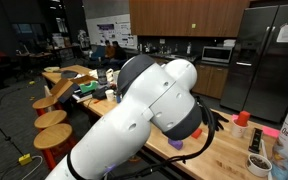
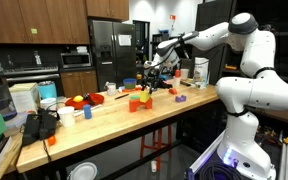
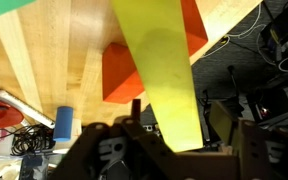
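My gripper (image 3: 176, 125) over the counter (image 3: 44, 60), yellow strip (image 3: 159, 70) between its jaws, grip impossible to tell, orange block (image 3: 119, 75) at eleven o'clock.

The long flat yellow-green strip (image 3: 159, 60) is a plain lime yellow with no markings. Behind it, the orange-red block (image 3: 119, 70) is one solid colour, deeper red on its shaded face. In an exterior view (image 2: 136, 102) it reads as bright orange. The light wooden counter (image 3: 54, 60) is pale honey with fine straight grain lines. The small blue cylinder (image 3: 64, 122) is an even mid blue. The gripper (image 3: 174, 125) is black. The robot arm (image 1: 159, 95) is glossy white with a black joint. The small purple piece (image 2: 180, 98) is violet. The tall refrigerator (image 2: 106, 45) is steel grey, and the wall cabinets (image 2: 34, 20) are warm brown wood.
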Motion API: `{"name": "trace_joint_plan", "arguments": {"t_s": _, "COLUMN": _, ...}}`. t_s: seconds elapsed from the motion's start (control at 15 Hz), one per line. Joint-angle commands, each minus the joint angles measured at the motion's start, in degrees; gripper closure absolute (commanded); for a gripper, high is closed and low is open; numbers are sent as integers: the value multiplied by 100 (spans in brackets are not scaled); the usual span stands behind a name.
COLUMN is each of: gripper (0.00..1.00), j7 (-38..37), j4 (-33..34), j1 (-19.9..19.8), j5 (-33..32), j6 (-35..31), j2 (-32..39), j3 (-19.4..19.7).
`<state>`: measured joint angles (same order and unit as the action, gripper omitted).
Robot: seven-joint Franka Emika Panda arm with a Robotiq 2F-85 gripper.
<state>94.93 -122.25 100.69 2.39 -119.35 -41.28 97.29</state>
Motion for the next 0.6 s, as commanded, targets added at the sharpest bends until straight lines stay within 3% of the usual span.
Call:
{"name": "trace_joint_plan", "arguments": {"t_s": 0.0, "gripper": 1, "j7": -155, "j4": 155, "j1": 34, "j5": -248, "j6": 178, "j2": -160, "j3": -51}}
{"name": "trace_joint_plan", "arguments": {"t_s": 0.27, "gripper": 0, "j7": -165, "j4": 142, "j1": 19, "j5": -326, "j6": 155, "j2": -191, "j3": -57}}
{"name": "trace_joint_plan", "arguments": {"t_s": 0.53, "gripper": 0, "j7": -244, "j4": -60, "j1": -183, "j5": -417, "j6": -323, "j2": 10, "j3": -194}}
